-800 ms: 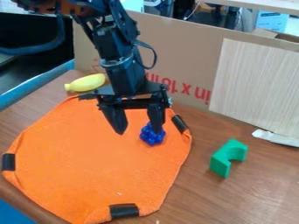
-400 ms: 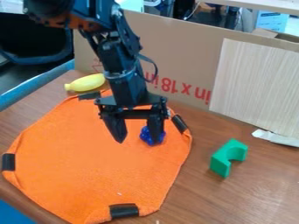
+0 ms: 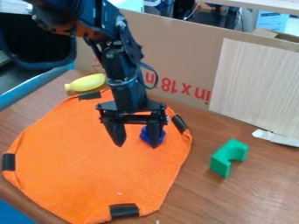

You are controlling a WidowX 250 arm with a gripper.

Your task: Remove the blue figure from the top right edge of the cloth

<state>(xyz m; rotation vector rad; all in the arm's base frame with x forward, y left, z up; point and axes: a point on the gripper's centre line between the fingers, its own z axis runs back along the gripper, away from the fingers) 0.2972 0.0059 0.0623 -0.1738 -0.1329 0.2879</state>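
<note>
The pincer [image 3: 137,146] hangs with its 2 fingers spread wide, gripping nothing, 1 partly hiding the figure [image 3: 144,136]. That sits at the cloth's [image 3: 76,162] 2 o'clock; the approach looks well along, while grasp, lift and removal remain.

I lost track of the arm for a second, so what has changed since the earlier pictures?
The gripper, open, has come down lower over the cloth, one finger now hiding more of the blue figure. Nothing was gripped or let go. The figure, cloth, banana and green block stayed put.
</note>
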